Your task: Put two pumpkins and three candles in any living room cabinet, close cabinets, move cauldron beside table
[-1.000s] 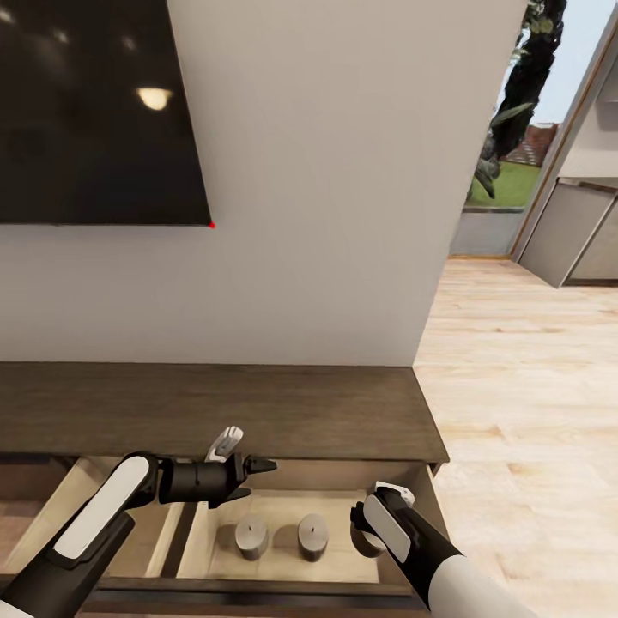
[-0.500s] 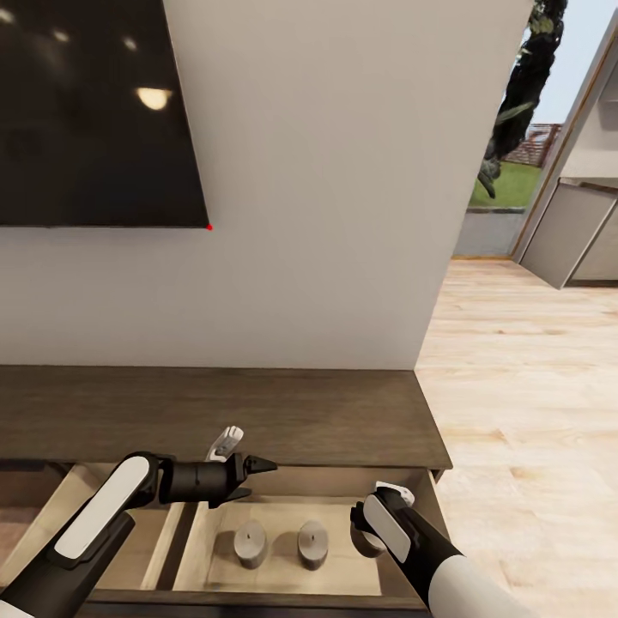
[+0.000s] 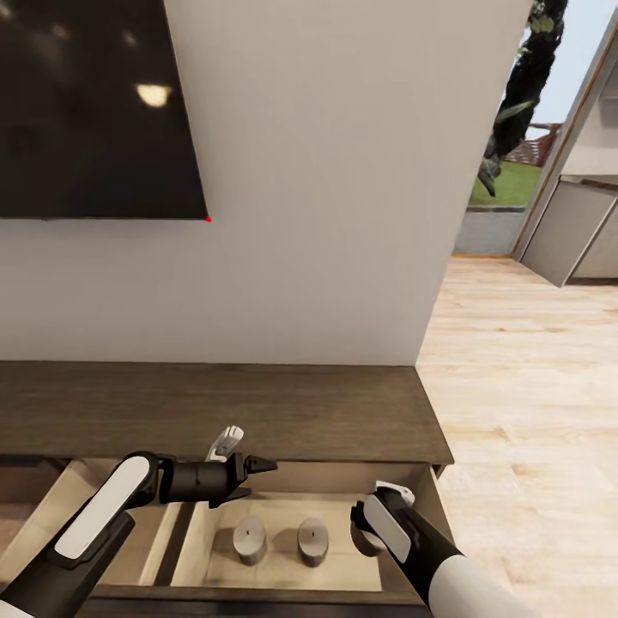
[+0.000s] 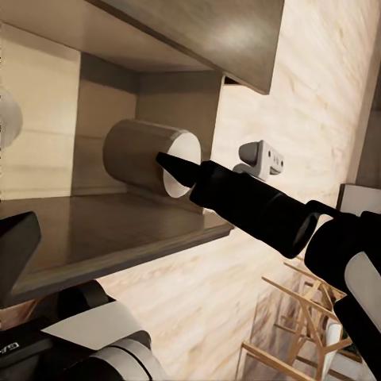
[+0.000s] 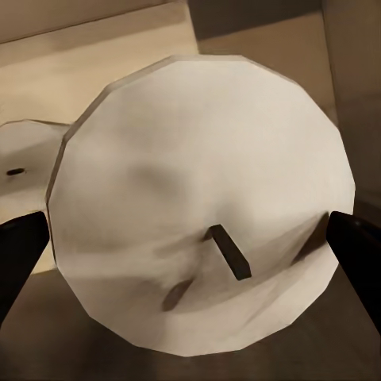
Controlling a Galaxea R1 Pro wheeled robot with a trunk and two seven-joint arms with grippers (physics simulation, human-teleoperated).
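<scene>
The long dark brown cabinet (image 3: 257, 412) has a pale wood drawer (image 3: 283, 571) pulled out below me. Two beige-grey candles (image 3: 251, 541) (image 3: 313, 541) stand upright in it, side by side. My right gripper (image 3: 378, 519) points down into the drawer's right end, its black fingertips (image 5: 20, 246) against both sides of a third candle (image 5: 198, 182), seen top-on with its wick. My left gripper (image 3: 257, 479) hovers open and empty above the drawer's back left part; one candle (image 4: 147, 159) lies beyond its fingers. Pumpkins and cauldron are out of view.
A second drawer (image 3: 51, 532) stands open to the left. A black TV (image 3: 86, 112) hangs on the white wall above the cabinet. Pale wood floor (image 3: 532, 412) runs along the right, toward a glass door and grey cupboards (image 3: 571, 232).
The whole picture has shifted slightly, so the camera moved. Both arms and the candles keep their places relative to the drawer.
</scene>
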